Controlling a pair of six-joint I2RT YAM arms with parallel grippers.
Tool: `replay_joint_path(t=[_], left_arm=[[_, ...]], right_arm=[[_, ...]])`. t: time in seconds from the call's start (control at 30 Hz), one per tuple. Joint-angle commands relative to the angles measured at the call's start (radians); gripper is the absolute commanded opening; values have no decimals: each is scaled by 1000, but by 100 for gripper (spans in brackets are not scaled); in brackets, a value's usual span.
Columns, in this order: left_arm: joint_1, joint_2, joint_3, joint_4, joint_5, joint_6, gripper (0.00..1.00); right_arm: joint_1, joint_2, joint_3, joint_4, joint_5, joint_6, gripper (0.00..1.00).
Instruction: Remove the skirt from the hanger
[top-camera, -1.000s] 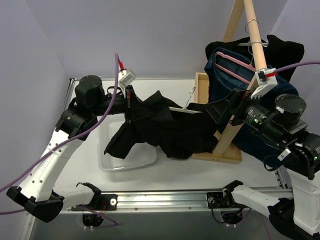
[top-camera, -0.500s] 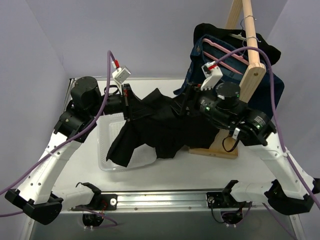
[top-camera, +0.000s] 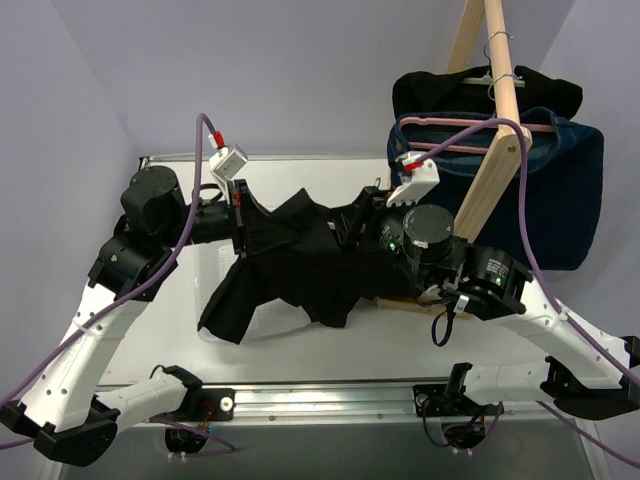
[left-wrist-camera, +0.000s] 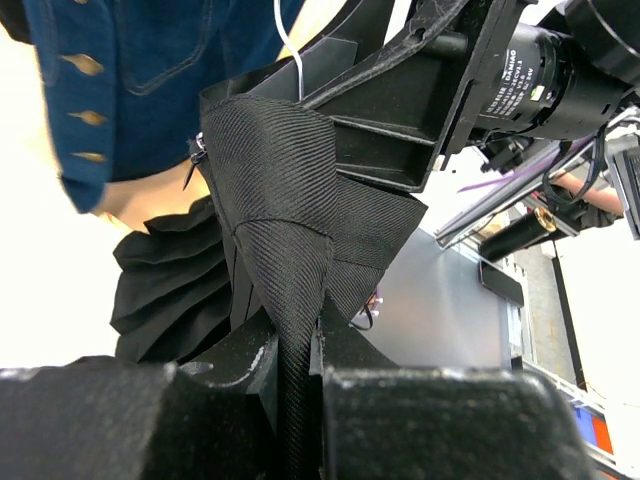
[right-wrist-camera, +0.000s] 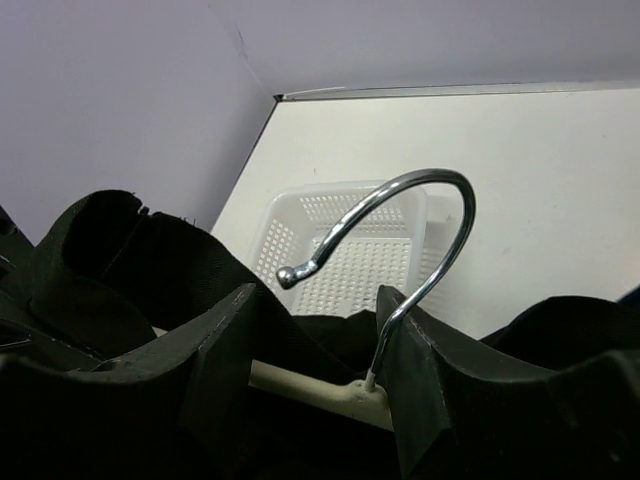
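The black pleated skirt hangs stretched between my two grippers above the table. My left gripper is shut on its waistband, and the left wrist view shows the twill band pinched between the jaws. My right gripper is at the hanger's middle. In the right wrist view its jaws close on the top of the cream hanger. The metal hook rises beside the right finger. Skirt fabric still covers the hanger's arm. The hanger is mostly hidden in the top view.
A clear perforated basket lies on the table under the skirt's left part. A wooden rack stands at the back right. On it hang a blue denim garment on a pink hanger and a black top.
My right arm has swung left from beside the rack to the middle of the table, at the hanger. My left gripper has drawn the waistband slightly left and the hem hangs lower.
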Motion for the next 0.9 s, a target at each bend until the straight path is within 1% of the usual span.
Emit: replay_joint_path(t=[0.0,0.07,0.13,0.17,0.2,0.3,0.4,0.47,0.5,0.6,0.63,0.83,0.87], left_arm=[[0,-45,11,100,-14,11,2],[0,-58,-5,105,-10,8,2],[2,-70,-6,102,-13,10,2],[2,-73,-5,99,-17,12,2],[3,-75,-3,96,-19,15,2],[7,-79,5,81,-22,22,2],[10,-85,-1,73,-25,30,2],[11,-84,-6,74,-24,30,2],[13,-82,-9,71,-27,31,2],[13,-73,-8,48,-54,48,2],[13,-70,-2,35,-60,53,2],[13,-96,0,-33,-103,68,3],[13,-99,0,-48,-102,73,5]], right_arm=[[42,-40,-67,35,115,27,46],[42,-52,-81,39,131,35,44],[42,-52,-87,28,138,44,40],[42,-52,-90,23,152,46,36],[42,-55,-96,17,161,59,29],[44,-78,-114,23,174,72,27],[45,-93,-127,13,186,85,18],[45,-98,-134,16,184,92,17],[47,-98,-134,14,180,93,12],[50,-84,-113,-9,184,92,6],[50,-69,-90,-16,186,87,0],[63,14,11,-83,212,95,0],[80,19,16,-75,223,101,0]])
